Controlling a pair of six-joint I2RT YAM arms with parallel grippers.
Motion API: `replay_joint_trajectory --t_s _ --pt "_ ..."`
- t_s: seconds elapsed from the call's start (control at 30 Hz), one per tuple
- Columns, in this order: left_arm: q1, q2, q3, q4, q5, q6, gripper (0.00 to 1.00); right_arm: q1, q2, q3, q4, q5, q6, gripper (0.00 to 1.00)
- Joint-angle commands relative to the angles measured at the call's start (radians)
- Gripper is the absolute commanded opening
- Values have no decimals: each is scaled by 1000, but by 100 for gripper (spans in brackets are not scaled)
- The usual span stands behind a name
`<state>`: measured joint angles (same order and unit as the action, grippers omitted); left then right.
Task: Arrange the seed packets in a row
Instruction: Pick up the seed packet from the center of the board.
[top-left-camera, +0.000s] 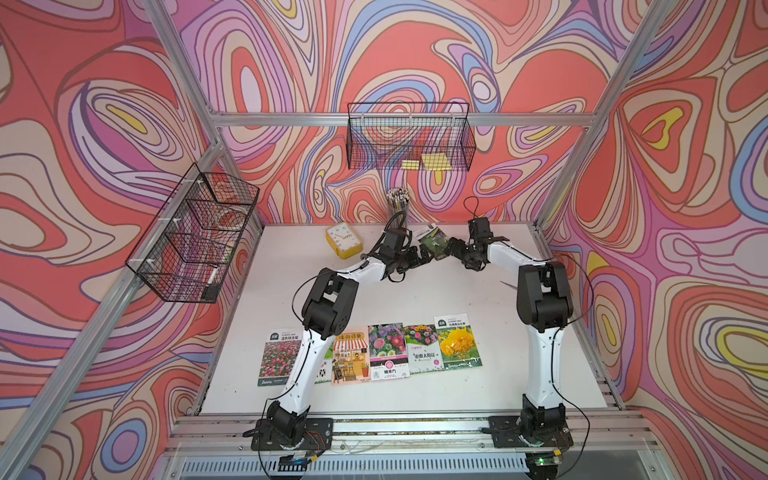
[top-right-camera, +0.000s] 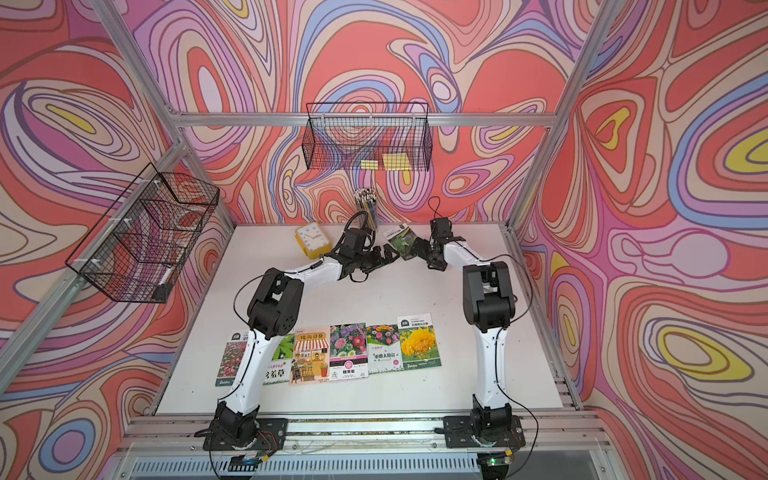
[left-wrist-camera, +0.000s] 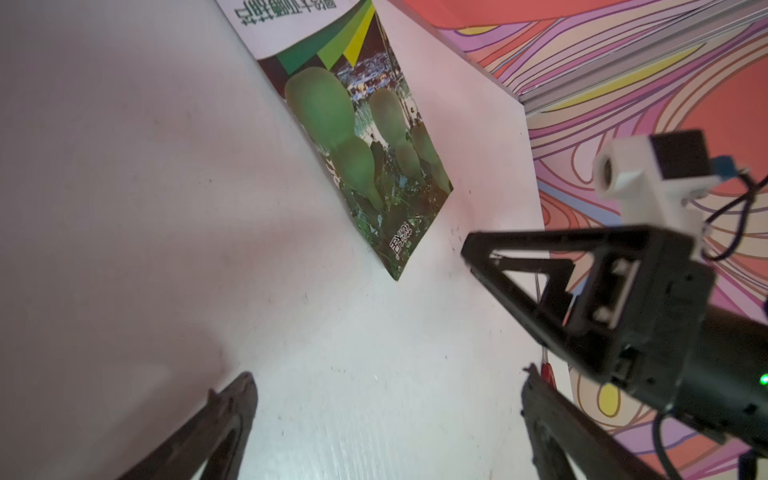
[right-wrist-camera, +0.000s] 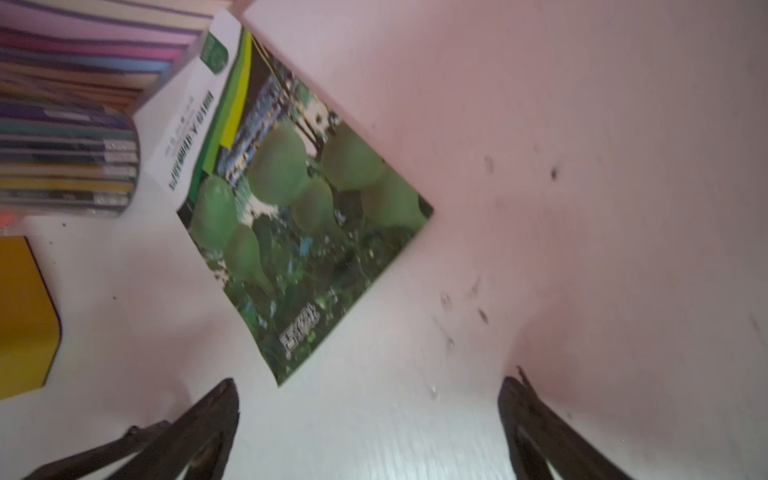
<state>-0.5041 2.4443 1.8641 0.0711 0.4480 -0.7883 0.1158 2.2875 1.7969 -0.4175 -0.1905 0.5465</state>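
The odd one out among your seed packets, the green gourd packet (top-left-camera: 432, 242), lies flat and askew at the back of the table (top-left-camera: 415, 299). Its white end is just beside the pencil cup (top-left-camera: 398, 203), and the yellow clock (top-left-camera: 343, 242) is near. The other six lie side by side in a row near the front: the pink flower-field packet (top-left-camera: 276, 357), the leaf packet (top-right-camera: 284, 348) half hidden behind your left arm, the orange shopfront packet (top-left-camera: 351, 355), the aster packet (top-left-camera: 387, 351), the white-bottomed packet (top-left-camera: 423, 348) and the yellow flower packet (top-left-camera: 457, 340). Your left gripper (left-wrist-camera: 386, 395) and right gripper (right-wrist-camera: 365, 399) flank the gourd packet. Both are spread wide and hold nothing, and in the wrist views the packet lies just ahead of the fingertips.
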Motion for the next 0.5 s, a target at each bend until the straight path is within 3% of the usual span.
replay_joint_trajectory --t_s 0.0,0.27,0.47 --pt "10 71 81 75 -12 -74 99 -21 69 143 47 -53 -3 98" --pt "21 257 257 147 -12 -338 99 -73 427 599 -27 -212 77 98" --pt "19 349 359 138 4 -461 99 -76 553 676 58 -316 172 98"
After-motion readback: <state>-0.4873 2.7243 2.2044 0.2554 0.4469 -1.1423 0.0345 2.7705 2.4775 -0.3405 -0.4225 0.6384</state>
